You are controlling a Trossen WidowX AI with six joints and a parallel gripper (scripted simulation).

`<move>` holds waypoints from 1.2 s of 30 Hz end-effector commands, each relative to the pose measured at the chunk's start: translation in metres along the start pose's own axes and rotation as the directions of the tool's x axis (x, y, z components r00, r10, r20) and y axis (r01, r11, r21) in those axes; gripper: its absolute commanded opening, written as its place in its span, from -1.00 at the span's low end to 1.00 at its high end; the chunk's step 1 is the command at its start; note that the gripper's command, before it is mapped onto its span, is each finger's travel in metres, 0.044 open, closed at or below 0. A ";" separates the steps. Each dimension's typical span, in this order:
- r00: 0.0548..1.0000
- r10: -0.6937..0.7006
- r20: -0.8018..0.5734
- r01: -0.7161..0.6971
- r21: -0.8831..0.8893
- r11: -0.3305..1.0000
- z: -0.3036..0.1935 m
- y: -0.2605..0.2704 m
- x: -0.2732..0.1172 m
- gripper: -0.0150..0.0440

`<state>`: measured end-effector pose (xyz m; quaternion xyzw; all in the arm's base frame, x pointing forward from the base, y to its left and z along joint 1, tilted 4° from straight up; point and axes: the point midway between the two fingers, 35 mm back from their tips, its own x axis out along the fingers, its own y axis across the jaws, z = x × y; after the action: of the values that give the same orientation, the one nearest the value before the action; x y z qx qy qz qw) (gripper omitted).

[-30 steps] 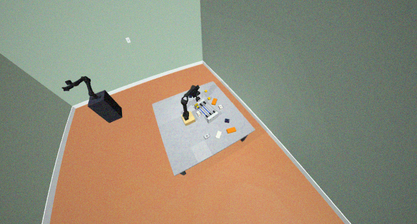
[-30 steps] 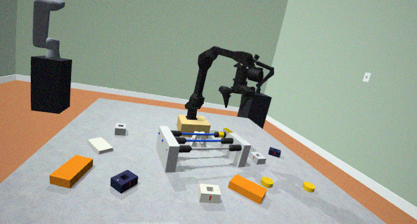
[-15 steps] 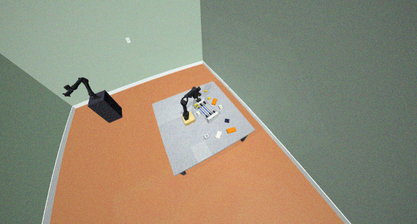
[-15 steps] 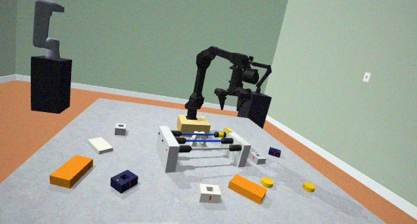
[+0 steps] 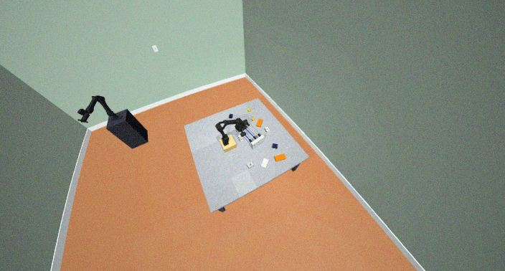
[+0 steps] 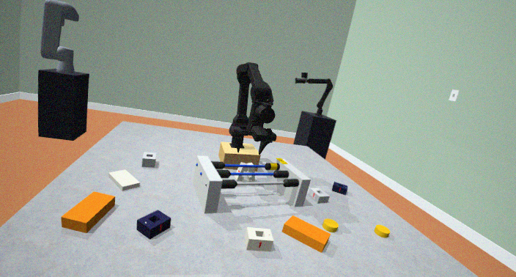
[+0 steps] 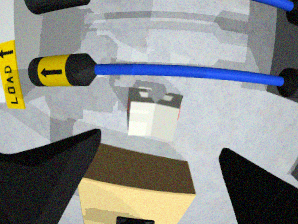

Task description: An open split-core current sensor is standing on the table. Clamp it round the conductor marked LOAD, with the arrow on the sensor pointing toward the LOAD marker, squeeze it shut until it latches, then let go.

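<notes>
The open sensor (image 6: 246,173) (image 7: 154,120) is off-white and stands on the table between the wooden block and the rack, its dark-edged jaws toward the camera in the wrist view, with red marks on its sides. The LOAD conductor (image 6: 245,165) (image 7: 190,73) is the rack's blue cable nearest the arm. Its yellow sleeve (image 6: 272,166) (image 7: 50,71) bears an arrow pointing left in the wrist view, toward the yellow LOAD marker (image 6: 281,161) (image 7: 13,75). My gripper (image 6: 250,150) (image 7: 162,145) is open and empty, above the sensor's arm side, fingers to either side. The sensor's arrow is not readable.
The rack's end walls (image 6: 209,185) (image 6: 305,192) hold another blue cable (image 6: 251,174) and a grey one (image 6: 260,183). The wooden block (image 6: 239,158) (image 7: 135,197) is under the arm's base. Orange blocks (image 6: 89,212) (image 6: 306,233), white and navy window blocks and yellow discs lie around.
</notes>
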<state>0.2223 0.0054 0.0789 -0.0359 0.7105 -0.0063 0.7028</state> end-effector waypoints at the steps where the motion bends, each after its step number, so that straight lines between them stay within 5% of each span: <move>1: 1.000 -0.001 0.007 0.001 -0.009 1.000 -0.001 -0.002 0.004 1.00; 36: 1.000 -0.002 0.007 0.002 -0.009 1.000 -0.001 -0.002 0.060 1.00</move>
<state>0.2236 0.0004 0.0255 -0.0365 0.7051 -0.0053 0.7082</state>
